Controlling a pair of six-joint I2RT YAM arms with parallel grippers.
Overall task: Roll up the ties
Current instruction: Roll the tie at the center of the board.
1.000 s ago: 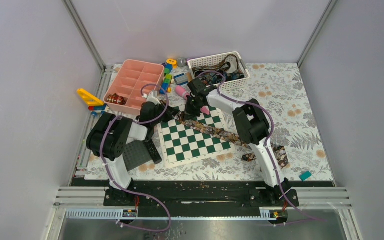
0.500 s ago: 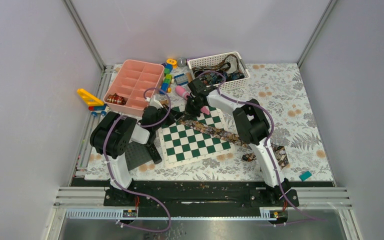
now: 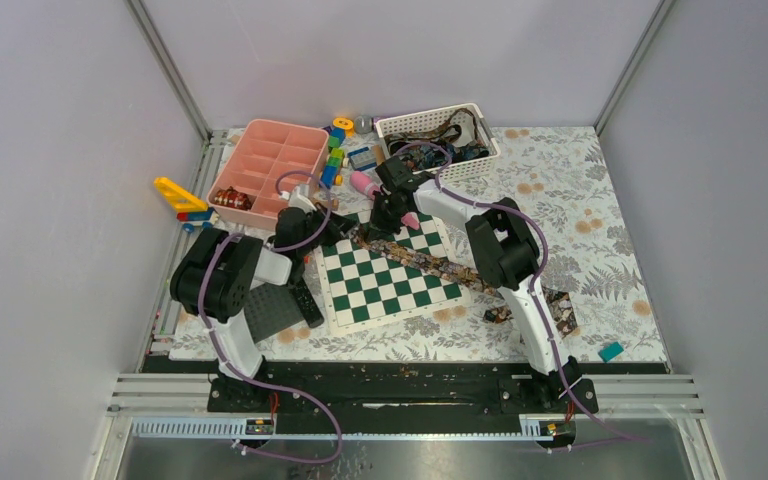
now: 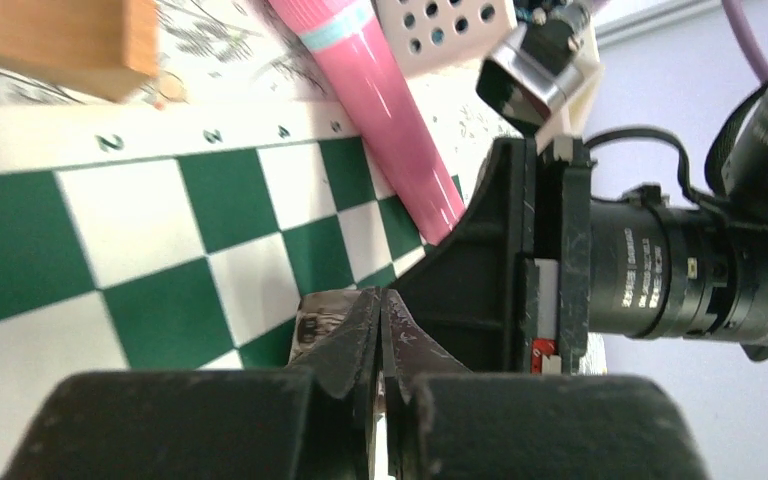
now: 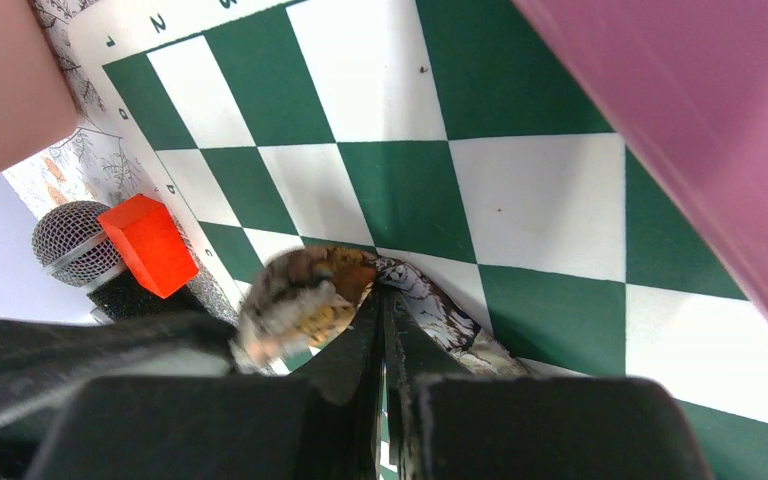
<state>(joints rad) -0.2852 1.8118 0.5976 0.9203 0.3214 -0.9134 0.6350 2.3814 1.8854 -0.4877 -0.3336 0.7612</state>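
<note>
Right pincer [image 5: 382, 300] is down at the far corner of the chessboard [image 3: 380, 290]. Its jaws are pressed tight together, and the curled end of the tie [image 5: 305, 298] looks nipped right at the tips. That end bulges up to the left of the fingers, lifted off the squares, while the strip runs away to the right and below the tips.

From above, the tie [image 3: 430, 262] lies stretched on a diagonal. It runs from that gripped end across the green and white squares, under the right forearm, and off the near right corner of the board onto the flowered cloth.

Left pincer [image 4: 381, 312] comes in from the other side, jaws closed to a hairline. The tie's end sits just beyond and left of its tips. Whether it has any fabric, I cannot tell. The two pincers are nearly nose to nose, the right one's black finger looming just to the side in the left wrist view.

A pink tube [image 4: 380, 100] lies across the board's far edge, just past both tips. More ties [image 3: 450, 127] sit in the white basket [image 3: 392, 125] at the back. One small patterned coil [image 3: 230, 200] rests in a near compartment of the pink tray [image 3: 290, 135].
</note>
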